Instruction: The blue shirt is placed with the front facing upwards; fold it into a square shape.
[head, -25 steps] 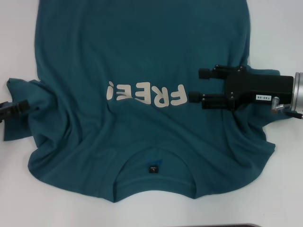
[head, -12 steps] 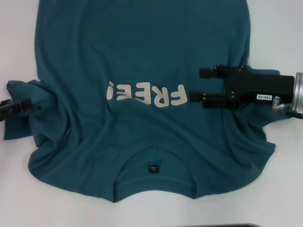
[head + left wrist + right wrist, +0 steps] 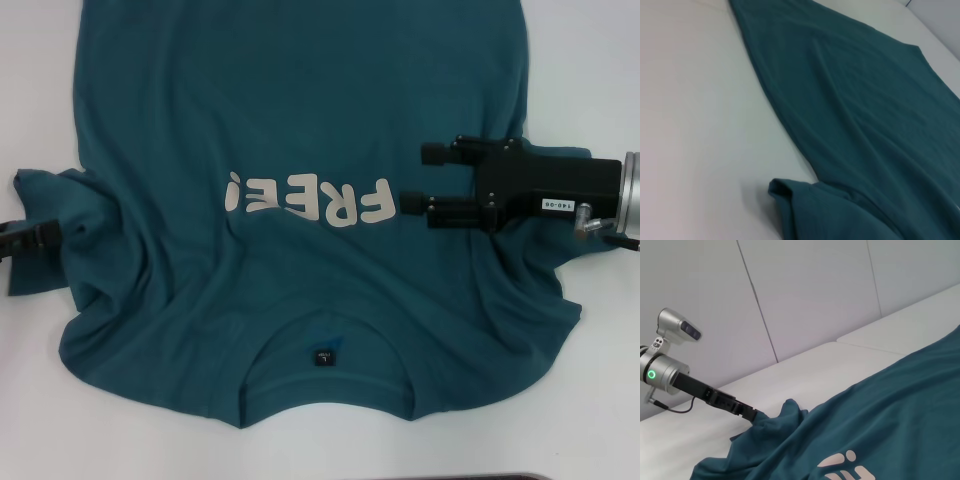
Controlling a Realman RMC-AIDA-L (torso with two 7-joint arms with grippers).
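Two grippers flank the blue shirt [image 3: 300, 130]: right gripper [image 3: 415, 178] hovers, fingers apart, beside the "FREE!" lettering [image 3: 305, 200]; left gripper [image 3: 58, 232] seemingly pinches the bunched sleeve [image 3: 50, 205].

The head camera looks steeply down on the blue shirt [image 3: 300, 130] spread over the white desk [image 3: 590, 60], near enough that the cloth runs off the far edge. The left wrist camera sits low and close, skimming along the shirt's side. The right wrist camera faces across the desk, sharing the bunched sleeve [image 3: 782, 415] and the left gripper [image 3: 752, 415] with the head view.
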